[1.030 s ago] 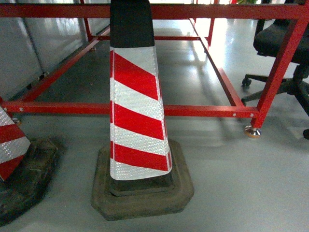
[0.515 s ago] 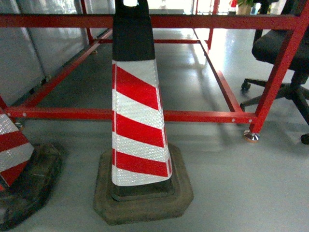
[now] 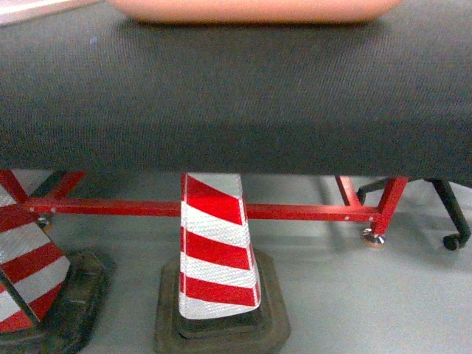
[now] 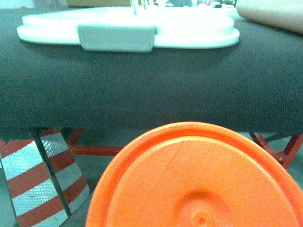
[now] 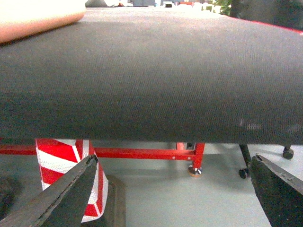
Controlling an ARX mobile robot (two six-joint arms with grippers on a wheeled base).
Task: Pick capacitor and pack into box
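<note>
Up front, my head camera looks along the edge of a black-covered table (image 3: 236, 103), with the underside of the pinkish box (image 3: 254, 9) showing at the top. Below the table stands a red and white striped cone (image 3: 216, 258) on its dark base, a second cone (image 3: 29, 273) at the left, and the red frame rail (image 3: 295, 212) behind them.

From my left wrist camera, the orange capacitor (image 4: 199, 184) fills the lower frame, its round end face toward the lens. I cannot see the left claw's fingers, so I cannot tell whether they clamp it. On the table beyond lies the white lid (image 4: 128, 28) with its grey clasp (image 4: 116, 38).

From my right wrist camera, the right gripper (image 5: 175, 189) is spread wide with nothing between its dark fingers (image 5: 61, 194), below the table's edge. A corner of the box sits at top left.
</note>
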